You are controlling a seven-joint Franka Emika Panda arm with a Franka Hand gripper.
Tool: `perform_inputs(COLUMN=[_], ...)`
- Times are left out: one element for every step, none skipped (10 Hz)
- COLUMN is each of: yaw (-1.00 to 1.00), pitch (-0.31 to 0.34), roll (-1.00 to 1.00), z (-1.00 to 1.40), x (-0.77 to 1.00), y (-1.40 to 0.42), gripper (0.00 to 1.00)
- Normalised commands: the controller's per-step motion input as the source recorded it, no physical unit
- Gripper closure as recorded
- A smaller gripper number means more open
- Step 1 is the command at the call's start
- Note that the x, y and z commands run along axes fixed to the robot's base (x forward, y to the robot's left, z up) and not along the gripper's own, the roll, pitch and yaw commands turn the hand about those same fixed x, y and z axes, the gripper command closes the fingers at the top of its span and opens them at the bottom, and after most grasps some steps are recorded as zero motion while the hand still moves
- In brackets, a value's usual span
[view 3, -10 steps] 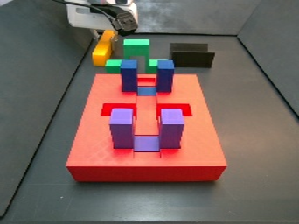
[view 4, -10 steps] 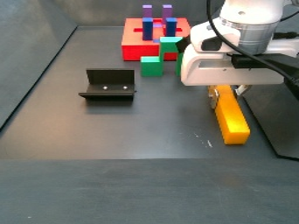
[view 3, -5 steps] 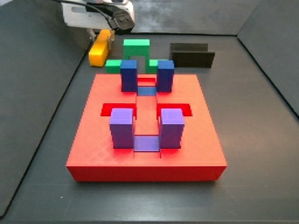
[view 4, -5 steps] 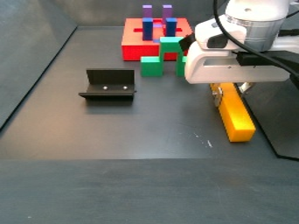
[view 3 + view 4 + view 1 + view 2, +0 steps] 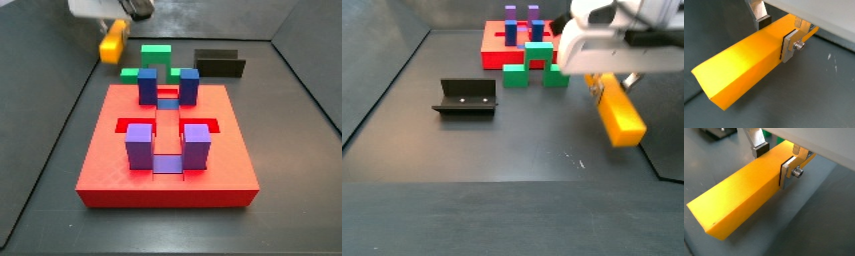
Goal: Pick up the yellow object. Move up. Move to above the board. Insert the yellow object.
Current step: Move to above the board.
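In a side view the fixture (image 5: 465, 97) stands at left on the worktop (image 5: 489, 150), the board (image 5: 509, 42) with green blocks (image 5: 531, 62) behind; at right the claw (image 5: 608, 82) is clamped on the yellow object (image 5: 619, 110), held clear above the worktop, silver fingers (image 5: 790, 44) pressing its sides

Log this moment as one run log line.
gripper: shut on yellow object | yellow object: off the floor | board: not yet reached
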Motion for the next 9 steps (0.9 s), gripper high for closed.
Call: perform_inputs(yaw=[0.0,0.02,0.01,0.01,0.01,0.0,0.0,0.0,0.0], pitch=[0.0,0.001,0.041,0.029,0.034,0.064,0.076,0.062,0.045], roll=[0.0,0.0,0.02,0.05,0.03,0.0,-0.01,0.0,0.0], z=[1.4,1.4,1.4,1.4,1.4,1.4,1.4,0.89,0.48], x=[0.0,0.0,-0.03,-0.03,0.0,0.02,0.02,0.01,0.02], y=[0.0,-0.01,0.0,0.0,0.0,0.01,0.0,-0.01,0.0], gripper=[1.0,1.0,1.0,1.0,1.0,1.0,1.0,1.0,1.0])
